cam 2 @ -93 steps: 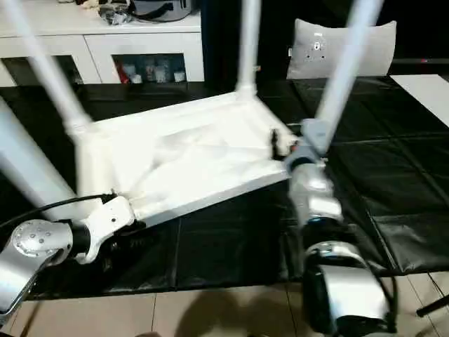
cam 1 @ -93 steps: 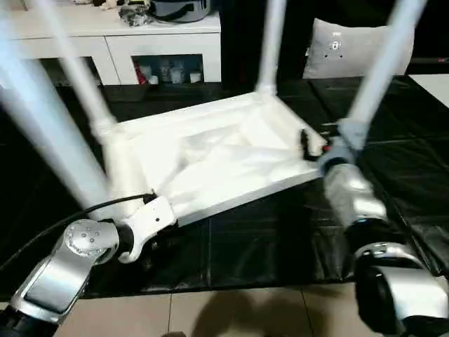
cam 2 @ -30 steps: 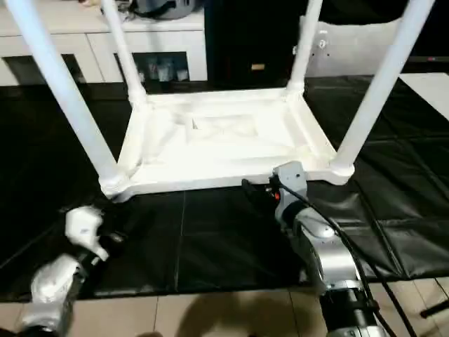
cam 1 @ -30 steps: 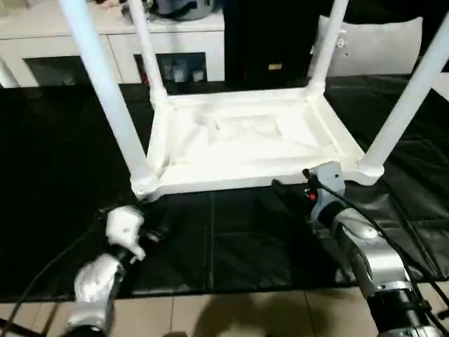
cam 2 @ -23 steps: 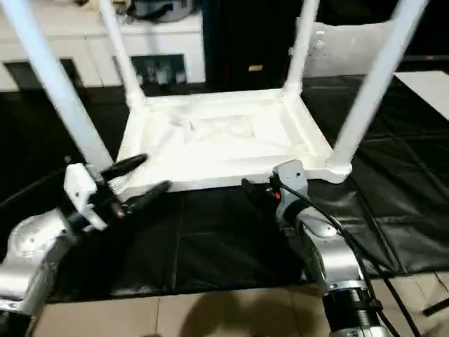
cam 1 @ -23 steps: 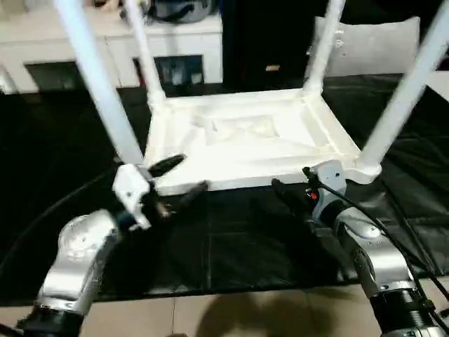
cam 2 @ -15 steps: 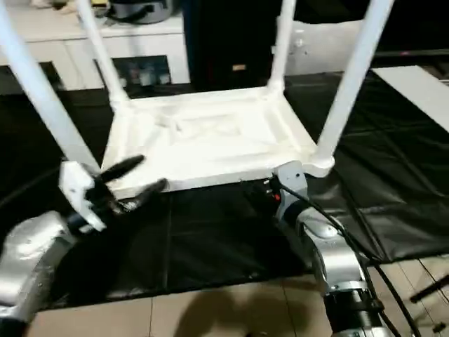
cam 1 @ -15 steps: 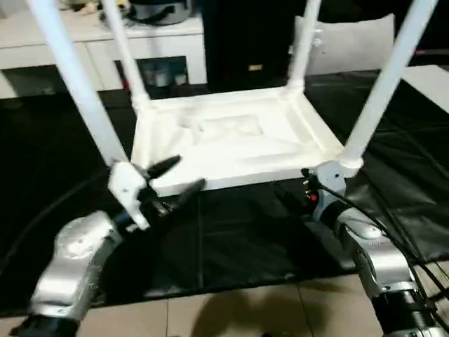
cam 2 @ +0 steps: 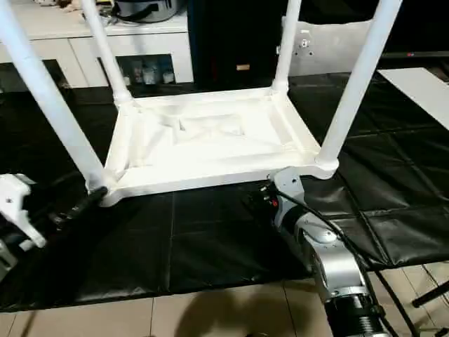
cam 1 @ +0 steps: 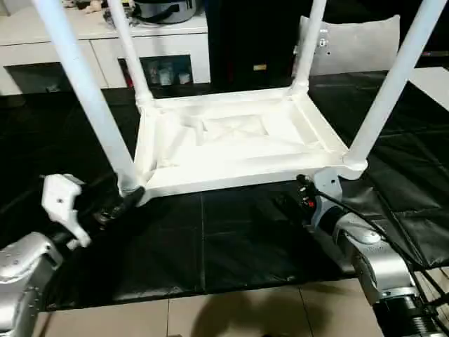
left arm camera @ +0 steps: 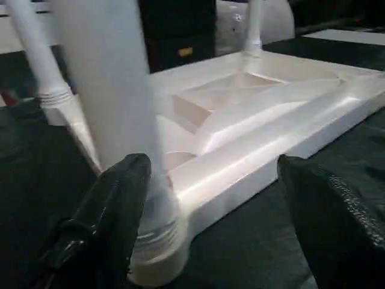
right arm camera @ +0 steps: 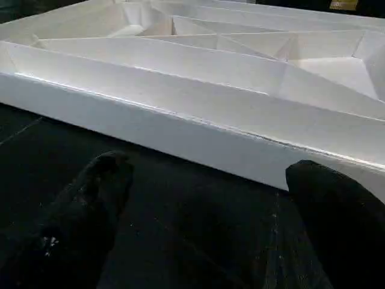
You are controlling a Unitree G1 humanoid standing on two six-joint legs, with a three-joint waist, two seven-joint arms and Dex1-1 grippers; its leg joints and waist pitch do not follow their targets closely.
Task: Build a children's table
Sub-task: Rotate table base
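Note:
The white children's table (cam 1: 231,137) lies upside down on a black mat (cam 1: 231,246), ribbed underside up. A leg rises from each corner socket, among them the front-left leg (cam 1: 84,91) and the front-right leg (cam 1: 393,77). My left gripper (cam 1: 119,205) is open, low over the mat, at the base of the front-left leg. In the left wrist view that leg (left arm camera: 114,102) stands just inside one finger (left arm camera: 117,211). My right gripper (cam 1: 291,196) is open, close in front of the table's front rim (right arm camera: 198,135) near the front-right corner, holding nothing.
A white cabinet (cam 1: 70,49) with glass doors stands behind the mat. A pale cushion (cam 1: 351,45) leans at the back right. Tiled floor (cam 1: 210,316) runs along the mat's near edge. Cables trail from both forearms.
My left gripper has risen and swung left, from in front of the table's front rim to the front-left leg's base. The right gripper has stayed by the front rim. The view has shifted slightly.

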